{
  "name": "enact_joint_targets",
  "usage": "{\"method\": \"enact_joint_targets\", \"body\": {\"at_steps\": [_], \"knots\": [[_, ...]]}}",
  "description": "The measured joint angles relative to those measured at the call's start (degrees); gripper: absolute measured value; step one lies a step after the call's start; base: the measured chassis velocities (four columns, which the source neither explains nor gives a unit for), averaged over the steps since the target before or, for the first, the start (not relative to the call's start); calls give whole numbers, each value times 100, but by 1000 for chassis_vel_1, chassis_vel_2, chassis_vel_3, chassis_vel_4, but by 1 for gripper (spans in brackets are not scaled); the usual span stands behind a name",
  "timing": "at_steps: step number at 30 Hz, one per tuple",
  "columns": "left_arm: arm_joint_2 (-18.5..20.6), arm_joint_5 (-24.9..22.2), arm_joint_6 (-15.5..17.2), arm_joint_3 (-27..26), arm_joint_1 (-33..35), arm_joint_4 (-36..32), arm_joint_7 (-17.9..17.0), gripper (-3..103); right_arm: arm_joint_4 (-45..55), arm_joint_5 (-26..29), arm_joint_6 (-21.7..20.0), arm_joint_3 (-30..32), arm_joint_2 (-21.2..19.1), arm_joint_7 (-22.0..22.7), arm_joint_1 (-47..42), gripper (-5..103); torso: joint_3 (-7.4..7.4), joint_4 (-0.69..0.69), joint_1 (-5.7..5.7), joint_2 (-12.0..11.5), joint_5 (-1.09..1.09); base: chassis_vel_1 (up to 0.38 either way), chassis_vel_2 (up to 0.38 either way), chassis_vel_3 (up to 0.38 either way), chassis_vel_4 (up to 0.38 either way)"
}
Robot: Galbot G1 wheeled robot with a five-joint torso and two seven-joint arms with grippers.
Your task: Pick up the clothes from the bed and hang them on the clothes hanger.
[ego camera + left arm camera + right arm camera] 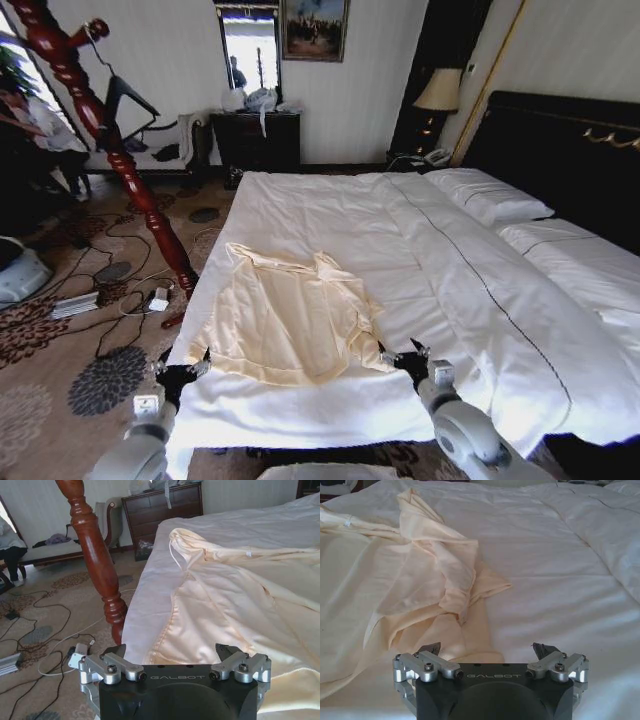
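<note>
1. A cream garment, the clothes [285, 320], lies spread flat on the near left part of the bed [420, 250], its collar pointing toward the far end and its hem toward the robot.
2. The left gripper [182, 372] sits at the garment's lower left corner by the bed's edge, its fingers spread apart and holding nothing; the right gripper [405, 358] sits at the lower right corner beside the bunched sleeve, fingers likewise spread and empty.
3. A reddish-brown wooden stand [110, 140] rises from the patterned carpet [60, 370] just left of the bed, with the black clothes hanger [128, 100] hooked near its top.
4. Cables [120, 300] trail across the carpet around the stand's foot.
5. The left wrist view brings the stand's turned post [97, 565] close, next to the bed's side, with a dark dresser [165, 515] behind it.
6. The right wrist view shows the folded sleeve [460, 580] lying on white duvet [560, 570], just ahead of the gripper.
</note>
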Motion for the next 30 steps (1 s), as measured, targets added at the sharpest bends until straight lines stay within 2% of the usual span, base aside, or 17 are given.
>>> {"method": "enact_joint_targets", "body": {"at_steps": [6,7,9,12,14,17,18,21,23,24,27,30], "knots": [[-66,51,-13,99,-8,-33,3,100,-439,11,-32,-224,145,-51,263,102,2,1,2,-2,1,0,0,0,0],[-67,51,-14,100,-12,-48,-2,100,-517,12,-18,-250,164,-67,308,93,2,1,2,-2,1,0,0,0,0],[-68,50,-13,98,-15,-49,-4,100,-552,15,2,-258,172,-71,325,93,2,1,2,-2,0,0,0,0,0],[-89,38,-16,86,-42,-14,-14,100,-559,76,40,-257,168,-79,312,77,1,2,2,-2,0,0,0,0,0],[-96,36,-16,86,-54,4,-15,100,-542,97,42,-256,166,-80,297,77,2,2,2,-2,0,0,0,0,0],[-122,29,-20,118,-150,74,-26,100,-505,41,164,-281,189,-82,222,61,2,1,2,-2,-1,0,0,0,0],[-122,29,-20,118,-150,74,-26,100,-505,41,164,-281,189,-82,222,61,2,1,2,-2,-1,0,0,0,0],[-127,1,-23,133,-205,88,-49,100,-506,-73,270,-355,239,-82,166,44,1,1,2,-2,0,0,0,0,0],[-127,-4,-23,133,-205,88,-51,100,-493,-73,275,-364,245,-80,155,44,2,0,2,-2,0,0,0,0,0],[-132,-12,-27,122,-205,87,-52,100,-456,-61,278,-372,252,-67,145,33,2,1,2,-2,0,0,0,0,0],[-149,-12,-41,101,-202,90,-52,100,-369,12,278,-376,267,-22,127,28,2,1,2,-2,0,0,0,0,0],[-180,-12,-53,95,-202,94,-51,100,-242,15,277,-364,268,17,77,12,2,1,2,-2,0,0,0,0,0]]}}
